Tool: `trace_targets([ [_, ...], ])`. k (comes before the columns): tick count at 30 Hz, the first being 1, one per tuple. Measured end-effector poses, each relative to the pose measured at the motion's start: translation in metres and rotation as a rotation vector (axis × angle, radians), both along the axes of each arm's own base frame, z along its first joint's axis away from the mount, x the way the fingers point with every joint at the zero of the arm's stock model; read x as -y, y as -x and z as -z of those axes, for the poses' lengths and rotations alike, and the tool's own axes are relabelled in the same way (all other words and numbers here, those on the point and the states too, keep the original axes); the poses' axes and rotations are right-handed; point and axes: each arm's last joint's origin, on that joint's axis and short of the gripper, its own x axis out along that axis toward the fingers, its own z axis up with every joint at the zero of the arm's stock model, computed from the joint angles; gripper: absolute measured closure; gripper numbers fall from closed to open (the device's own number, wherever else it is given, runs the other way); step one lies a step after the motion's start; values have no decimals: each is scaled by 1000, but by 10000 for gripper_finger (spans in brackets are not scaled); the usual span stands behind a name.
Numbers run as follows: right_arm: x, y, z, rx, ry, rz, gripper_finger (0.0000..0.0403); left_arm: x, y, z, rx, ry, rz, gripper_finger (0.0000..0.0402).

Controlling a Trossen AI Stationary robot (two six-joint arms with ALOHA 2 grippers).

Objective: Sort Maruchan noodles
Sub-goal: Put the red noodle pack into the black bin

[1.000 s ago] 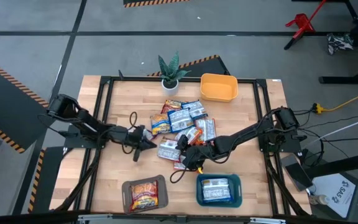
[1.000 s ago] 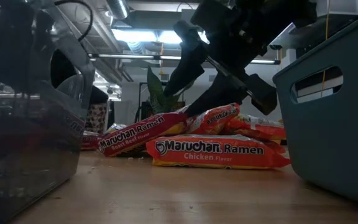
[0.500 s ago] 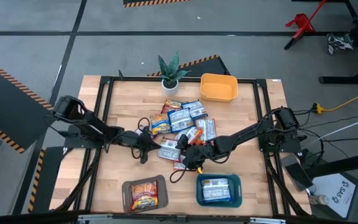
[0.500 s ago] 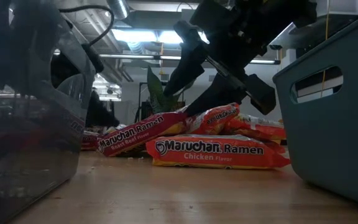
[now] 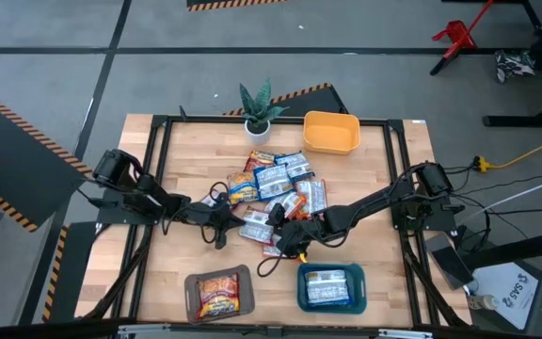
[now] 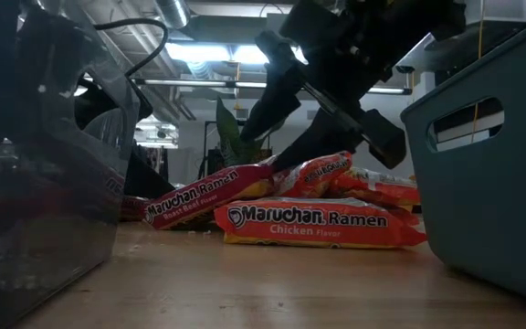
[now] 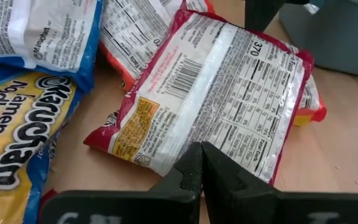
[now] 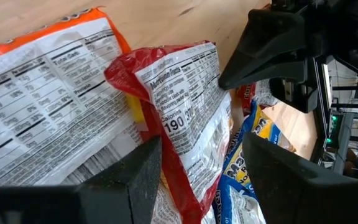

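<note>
Closing in: left tool clenched empty just short of red packet, right tool released, straddling the same red packet

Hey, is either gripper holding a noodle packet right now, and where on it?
Neither holds one. The left gripper is shut, its tips at a red packet's edge. The right gripper is open, straddling the same red packet.

- Both arms are dark, nearly black, built of slim jointed links.
- A black cable loops loosely beside the left gripper.
- Another black cable curls beneath the right gripper.
- The fingers are matte black wedges tapering to thin tips.
</note>
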Motion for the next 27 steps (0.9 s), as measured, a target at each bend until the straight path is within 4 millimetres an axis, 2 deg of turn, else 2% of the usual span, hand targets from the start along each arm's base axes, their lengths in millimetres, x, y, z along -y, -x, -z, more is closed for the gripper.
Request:
trace_targets([
  [7,1,3,3,-44,22,-15,191,0,1,3,-36,6,-8,401],
  [11,-1,3,5,-70,22,-103,191,0,1,2,-30,13,-9,401],
  [18,1,-9,25,-56,87,-144,191,-1,1,2,-25,22,-23,401],
  [23,1,-13,27,-13,156,-96,191,-1,1,2,-23,28,-26,401],
  [27,3,-18,20,10,209,-32,191,-1,1,2,-22,28,-26,401],
])
